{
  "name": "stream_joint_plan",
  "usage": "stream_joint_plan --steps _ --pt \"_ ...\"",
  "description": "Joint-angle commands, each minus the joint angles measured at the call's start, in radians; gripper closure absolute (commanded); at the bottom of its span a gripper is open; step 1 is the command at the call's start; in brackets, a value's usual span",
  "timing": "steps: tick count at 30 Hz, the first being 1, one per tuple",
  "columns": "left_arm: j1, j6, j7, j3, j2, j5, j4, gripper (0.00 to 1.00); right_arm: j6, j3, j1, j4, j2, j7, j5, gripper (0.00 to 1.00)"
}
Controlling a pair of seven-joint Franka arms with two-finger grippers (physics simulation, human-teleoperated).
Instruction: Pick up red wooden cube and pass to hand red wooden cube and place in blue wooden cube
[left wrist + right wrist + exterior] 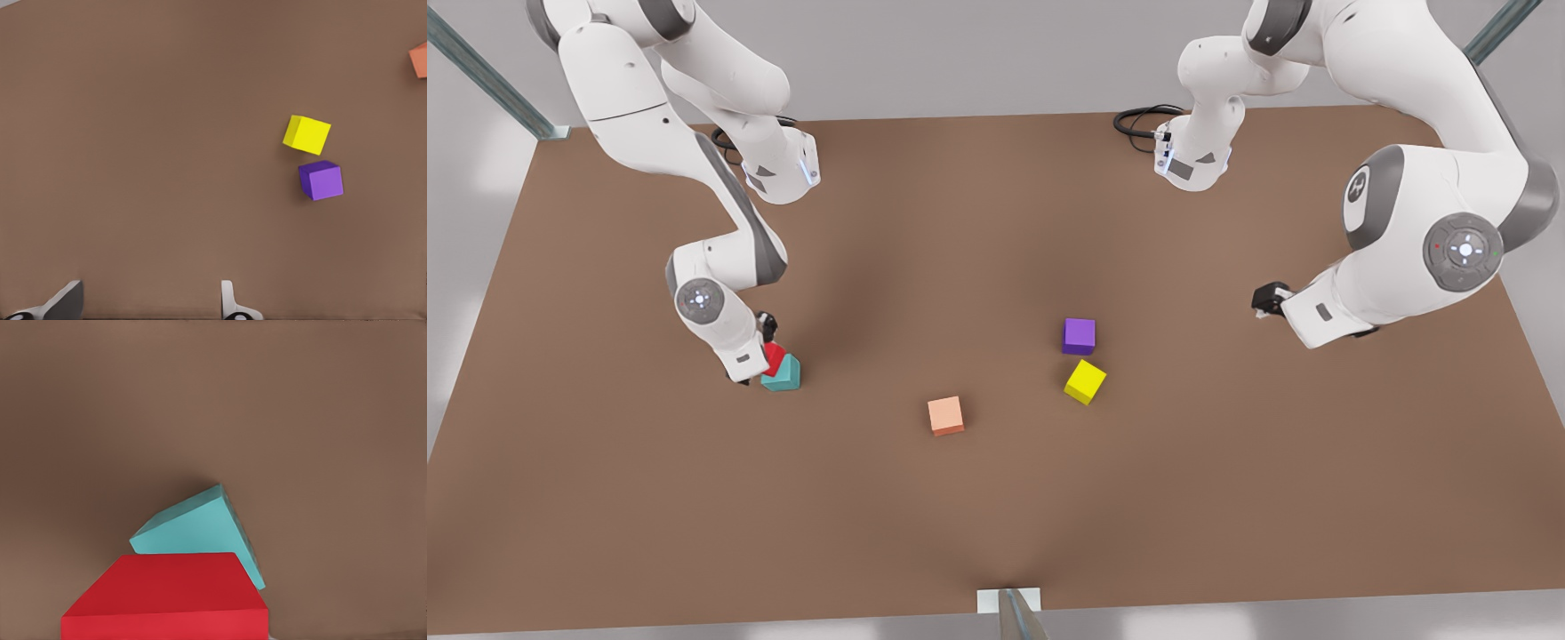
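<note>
My right gripper [769, 342] clamps the red cube [775, 358] over the teal cube [782, 373], ready to stack. Left gripper [1263, 299], at three o'clock, waits with fingers wide.

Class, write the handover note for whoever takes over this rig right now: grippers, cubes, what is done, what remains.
Right gripper: at the front view's left, shut on the red wooden cube, which is right over the blue wooden cube.
Left gripper: open, waiting at the front view's right.
Done: pickup, carry to the blue cube.
Left: set red on blue, release, withdraw.
</note>
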Motion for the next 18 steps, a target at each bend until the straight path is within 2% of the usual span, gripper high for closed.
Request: stream_joint_plan --steps 1,8,9,10,11,18 --pt "0.000 -0.051 -0.146 -0.002 -0.002 0.000 0.000 0.00 0.059 0.001 0.001 -0.003 0.002 0.462 -0.003 0.48" --pt "0.000 -0.051 -0.146 0.000 -0.001 0.002 0.000 0.00 0.105 0.001 0.001 -0.040 0.013 0.462 0.005 0.48" --pt "0.000 -0.051 -0.146 0.000 -0.001 0.002 0.000 0.00 0.105 0.001 -0.001 -0.040 0.013 0.462 0.005 0.45" --pt "0.000 -0.051 -0.146 0.000 -0.001 0.002 0.000 0.00 0.105 0.001 -0.001 -0.040 0.013 0.462 0.005 0.14" --pt "0.000 -0.052 -0.146 0.000 -0.001 0.002 0.000 0.00 0.103 0.001 -0.001 -0.040 0.013 0.462 0.005 0.00" --pt "0.005 -0.057 -0.146 0.002 -0.001 0.002 0.000 0.00 0.103 0.001 0.001 -0.033 0.018 0.461 0.003 0.00"
